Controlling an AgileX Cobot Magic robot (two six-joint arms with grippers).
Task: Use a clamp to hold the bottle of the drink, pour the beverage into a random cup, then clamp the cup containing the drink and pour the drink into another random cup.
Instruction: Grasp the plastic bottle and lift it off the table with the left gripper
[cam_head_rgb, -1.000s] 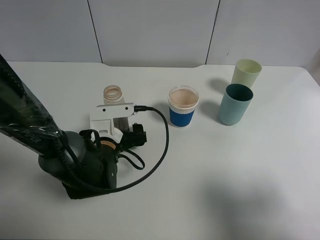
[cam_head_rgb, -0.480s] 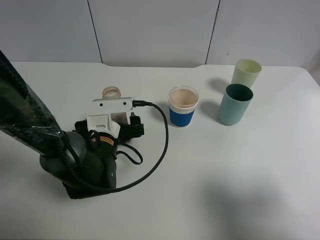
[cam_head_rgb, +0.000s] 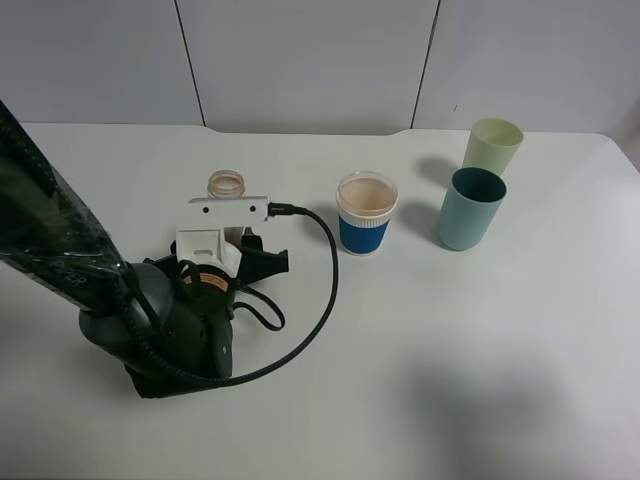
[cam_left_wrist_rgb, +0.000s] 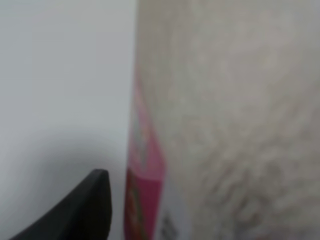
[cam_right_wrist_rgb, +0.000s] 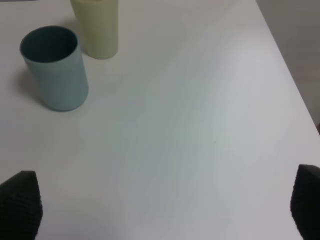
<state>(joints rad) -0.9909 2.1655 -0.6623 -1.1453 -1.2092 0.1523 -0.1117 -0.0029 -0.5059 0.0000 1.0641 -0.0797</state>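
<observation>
1. My left claw (cam_head_rgb: 235, 245) is closed tight on the bottle (cam_head_rgb: 226, 185), gripping its body low down, below the wide round neck.
2. From above, only the bottle's open neck shows past the white camera mount on my wrist. It stands on the left part of the table (cam_head_rgb: 480, 350).
3. In my left wrist view the bottle's pale, blurred side fills nearly everything. Its red-and-white label (cam_left_wrist_rgb: 142, 170) runs down one edge, and one of my dark fingers (cam_left_wrist_rgb: 85, 210) shows just beside it.
4. I cannot tell from these views whether the bottle's base rests on the table.
5. My right claw (cam_right_wrist_rgb: 163, 202) is spread wide and holds nothing. Its two dark fingertips sit at opposite edges of the wrist view, with bare table between them.
6. The blue-banded cup (cam_head_rgb: 362, 232) stands upright near the middle of the table, to the right of the bottle and apart from it.
7. The light-brown beverage (cam_head_rgb: 366, 196) sits inside that cup, close under its clear rim.
8. The teal cup (cam_head_rgb: 470, 212) stands further right, upright, with a dark inside.
9. The pale yellow-green cup (cam_head_rgb: 491, 145) stands just behind the teal one, toward the wall, very close to it.
10. My right wrist view shows those two cups side by side, well away from my right fingertips.
</observation>
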